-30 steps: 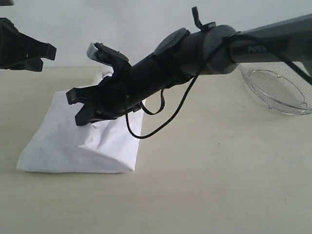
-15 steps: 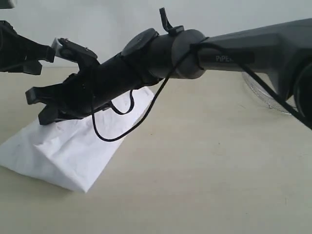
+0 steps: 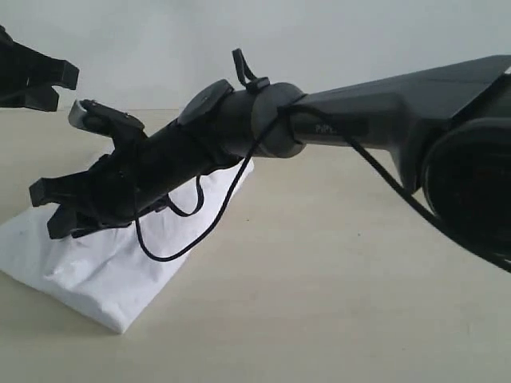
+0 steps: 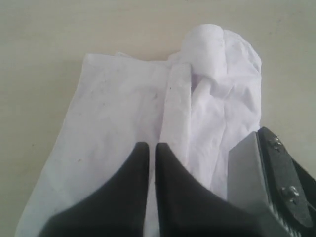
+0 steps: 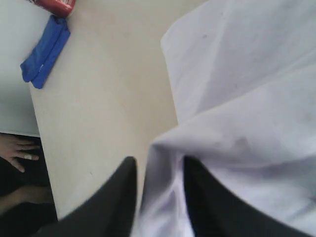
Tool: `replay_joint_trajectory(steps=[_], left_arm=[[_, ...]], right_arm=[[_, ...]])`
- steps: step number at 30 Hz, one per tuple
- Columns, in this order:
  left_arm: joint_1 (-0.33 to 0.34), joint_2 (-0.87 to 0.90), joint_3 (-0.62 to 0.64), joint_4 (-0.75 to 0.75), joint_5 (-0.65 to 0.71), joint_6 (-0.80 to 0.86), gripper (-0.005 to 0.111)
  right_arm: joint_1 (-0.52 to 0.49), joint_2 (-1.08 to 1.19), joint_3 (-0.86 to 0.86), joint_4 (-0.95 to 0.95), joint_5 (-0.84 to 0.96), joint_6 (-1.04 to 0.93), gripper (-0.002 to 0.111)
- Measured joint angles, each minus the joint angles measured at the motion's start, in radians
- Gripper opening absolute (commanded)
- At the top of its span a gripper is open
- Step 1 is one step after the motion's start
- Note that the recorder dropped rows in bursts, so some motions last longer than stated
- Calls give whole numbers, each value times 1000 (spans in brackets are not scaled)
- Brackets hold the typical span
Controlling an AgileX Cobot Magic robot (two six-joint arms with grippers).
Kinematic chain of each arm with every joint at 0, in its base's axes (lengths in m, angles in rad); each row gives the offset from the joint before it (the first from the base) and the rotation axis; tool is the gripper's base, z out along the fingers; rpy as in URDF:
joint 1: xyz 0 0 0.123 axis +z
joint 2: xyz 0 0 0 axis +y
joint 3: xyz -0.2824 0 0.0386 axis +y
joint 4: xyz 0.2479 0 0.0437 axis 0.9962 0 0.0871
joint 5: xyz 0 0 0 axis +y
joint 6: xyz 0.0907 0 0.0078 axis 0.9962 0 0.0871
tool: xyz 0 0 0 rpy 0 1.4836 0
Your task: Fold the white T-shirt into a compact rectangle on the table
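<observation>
Over the last second the right arm has swung further left and dragged the shirt with it. The bundle now lies turned on the left of the table, one corner pointing to the near edge. The right fingers stand parted with a soft fold slack between them, released, so this pull looks finished. The left fingers are clenched on nothing, hovering above the shirt. The cotton is thin, matte and creased. The bundle is a puffy, uneven wedge, not yet a flat rectangle.
</observation>
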Motion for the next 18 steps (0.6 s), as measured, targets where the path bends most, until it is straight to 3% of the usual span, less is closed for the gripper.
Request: replay_joint_trajectory(steps=[1,2,6,13,18], left_arm=[[0,0,0,0,0,0,5],[0,0,0,0,0,0,5],[0,0,0,0,0,0,5],[0,0,0,39,3,0,5],[0,0,0,76,5,0,5]], right_arm=[[0,2,0,0,0,0,78],[0,4,0,0,0,1,79],[0,2,0,-31,-5,29,61],[-11,-68,0,-103,8,135,62],[-73,-142,71,-112,10,186,62]])
